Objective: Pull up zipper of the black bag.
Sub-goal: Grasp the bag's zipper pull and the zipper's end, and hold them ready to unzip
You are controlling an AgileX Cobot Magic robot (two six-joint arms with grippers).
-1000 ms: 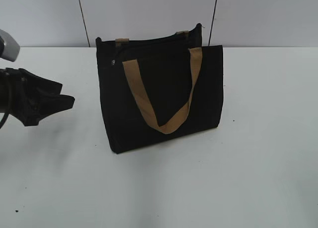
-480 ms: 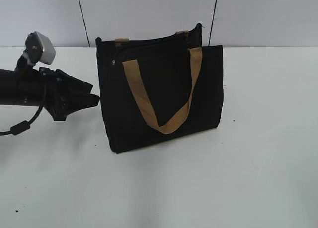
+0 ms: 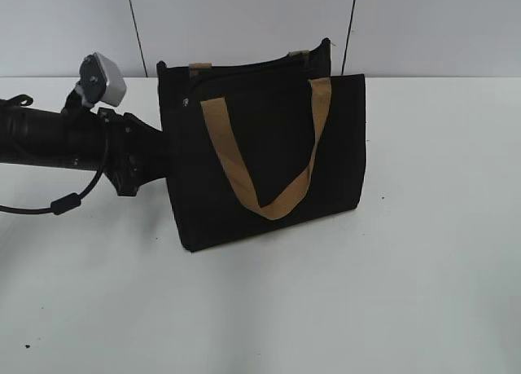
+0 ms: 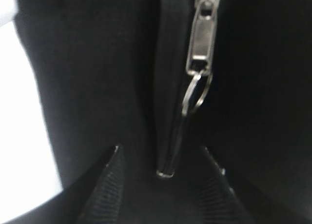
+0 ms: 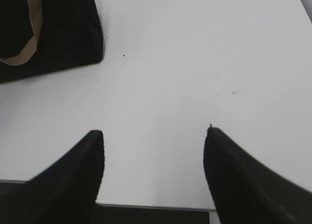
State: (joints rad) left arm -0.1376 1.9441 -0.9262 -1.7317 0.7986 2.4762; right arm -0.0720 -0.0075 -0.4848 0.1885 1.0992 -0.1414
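The approach step is in hand: the left end effector (image 4: pixel 163 153) is pressed up against the narrow side of the black bag (image 3: pixel 269 158), at the bag's 9 o'clock in the exterior view, and nothing is gripped yet. In the left wrist view its two fingers are spread moderately wide, one fingertip (image 4: pixel 114 158) at 7 o'clock and the other at 5 o'clock, with the zipper (image 4: pixel 200 48) running between them and up toward 12 o'clock. The silver pull hangs just past 1 o'clock of the gap, its ring (image 4: pixel 195 94) dangling below it, untouched.

The bag stands upright on the white counter (image 3: pixel 423 268), tan handle (image 3: pixel 269 158) draped across its front.

The right end effector (image 5: pixel 153 151) is held well apart from the bag, fingers wide over bare counter, with only a bag corner seen at 10 o'clock.

Next, by judgement, a small advance toward 1 o'clock is called for, so that the ring or pull is bracketed and then pinched before any drag along the zip line. A slip off the thin ring is the likely risk.
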